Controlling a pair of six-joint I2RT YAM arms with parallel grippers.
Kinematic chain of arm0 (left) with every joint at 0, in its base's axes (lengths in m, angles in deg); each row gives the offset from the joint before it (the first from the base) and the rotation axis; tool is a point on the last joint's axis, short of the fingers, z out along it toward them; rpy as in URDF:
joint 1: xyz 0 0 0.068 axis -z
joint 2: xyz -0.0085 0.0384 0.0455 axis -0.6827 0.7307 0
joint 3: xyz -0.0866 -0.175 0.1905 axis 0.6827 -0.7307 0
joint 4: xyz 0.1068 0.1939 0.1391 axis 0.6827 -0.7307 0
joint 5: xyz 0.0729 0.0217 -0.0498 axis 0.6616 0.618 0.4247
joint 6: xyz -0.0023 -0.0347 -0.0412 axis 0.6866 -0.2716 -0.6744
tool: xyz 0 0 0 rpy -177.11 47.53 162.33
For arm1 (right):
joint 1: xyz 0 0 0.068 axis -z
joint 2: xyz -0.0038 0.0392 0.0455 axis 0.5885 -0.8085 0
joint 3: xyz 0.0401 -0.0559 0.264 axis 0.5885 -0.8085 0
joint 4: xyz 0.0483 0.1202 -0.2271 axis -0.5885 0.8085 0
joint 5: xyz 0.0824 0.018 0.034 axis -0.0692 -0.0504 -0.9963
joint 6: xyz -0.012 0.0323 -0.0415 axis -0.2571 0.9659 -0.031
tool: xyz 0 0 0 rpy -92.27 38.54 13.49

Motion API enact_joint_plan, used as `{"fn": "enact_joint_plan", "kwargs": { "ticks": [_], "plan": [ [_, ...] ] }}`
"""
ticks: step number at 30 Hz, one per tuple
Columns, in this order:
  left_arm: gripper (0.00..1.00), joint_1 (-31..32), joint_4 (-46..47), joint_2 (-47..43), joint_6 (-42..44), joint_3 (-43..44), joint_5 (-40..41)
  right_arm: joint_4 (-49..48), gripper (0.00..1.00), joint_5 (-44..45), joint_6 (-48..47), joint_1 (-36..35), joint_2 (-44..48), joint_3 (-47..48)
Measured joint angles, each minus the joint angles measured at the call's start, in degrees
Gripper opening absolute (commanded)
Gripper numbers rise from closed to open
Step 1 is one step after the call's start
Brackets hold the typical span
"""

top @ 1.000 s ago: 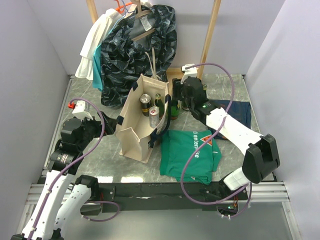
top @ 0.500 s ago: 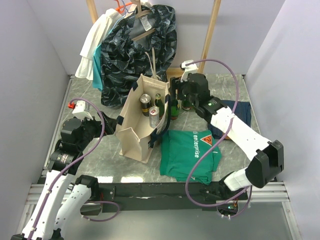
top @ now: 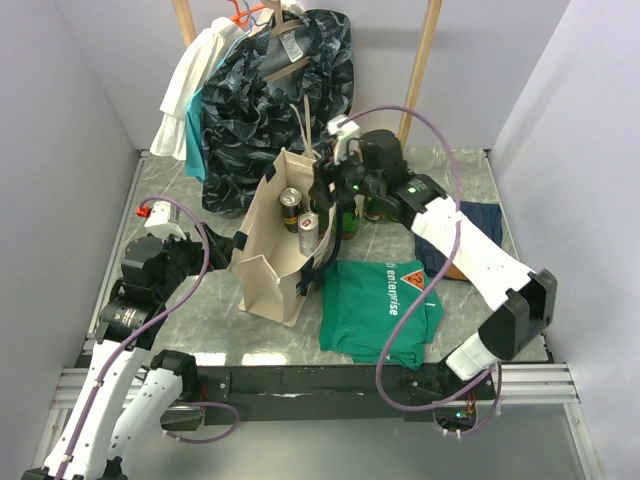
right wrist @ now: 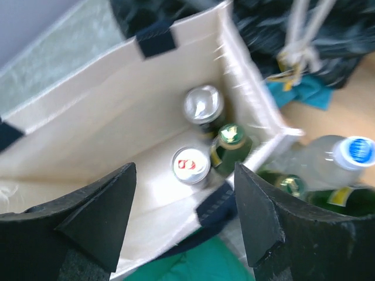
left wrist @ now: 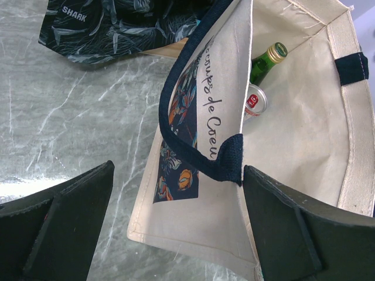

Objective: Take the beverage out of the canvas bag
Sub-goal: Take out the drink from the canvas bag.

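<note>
The cream canvas bag (top: 262, 272) with navy trim stands open at mid-table. Inside stand two cans (right wrist: 191, 164) (right wrist: 203, 104) and a green bottle (right wrist: 231, 136) with a green cap. My right gripper (top: 326, 195) hovers over the bag's far right rim. In its wrist view that gripper (right wrist: 184, 175) is open and empty, looking down on the drinks. My left gripper (top: 222, 240) is at the bag's left end. It (left wrist: 179, 175) is open, with the bag's corner (left wrist: 193, 222) and navy strap loop between its fingers.
Outside the bag's right wall stand two green bottles (top: 350, 216) and a clear bottle with a blue cap (right wrist: 354, 151). A green T-shirt (top: 380, 305) lies in front of them, a dark blue cloth (top: 475, 222) to the right. Clothes (top: 275, 95) hang on a wooden rack behind.
My right gripper has swung left, from beside the bottles outside the bag to above the bag's opening, and its jaws have opened wider. The left arm has not moved.
</note>
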Motion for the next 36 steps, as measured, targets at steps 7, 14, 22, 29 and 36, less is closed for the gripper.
{"fn": "enact_joint_plan", "kwargs": {
  "ticks": [7, 14, 22, 29, 36],
  "plan": [
    [0.96, 0.0, 0.0, 0.02, 0.0, 0.0, -0.15, 9.14, 0.7, -0.98, -4.31, -3.56, -6.27, 4.96],
    [0.96, 0.0, 0.0, 0.04, 0.02, 0.0, -0.17, 16.15, 0.68, 2.86, -7.28, -6.32, -9.33, 9.9],
    [0.96, 0.0, 0.0, 0.07, 0.02, 0.0, -0.59, 22.18, 0.65, 9.44, -9.62, -9.42, -9.79, 11.06],
    [0.96, 0.0, 1.6, -0.09, 0.39, 0.0, -6.19, 25.0, 0.65, 11.67, -9.99, -10.95, -7.89, 5.7],
    [0.96, 0.0, 2.86, 0.17, 1.11, -0.02, -13.51, 26.62, 0.65, 13.14, -9.03, -11.15, -6.03, 4.13]
  ]
}}
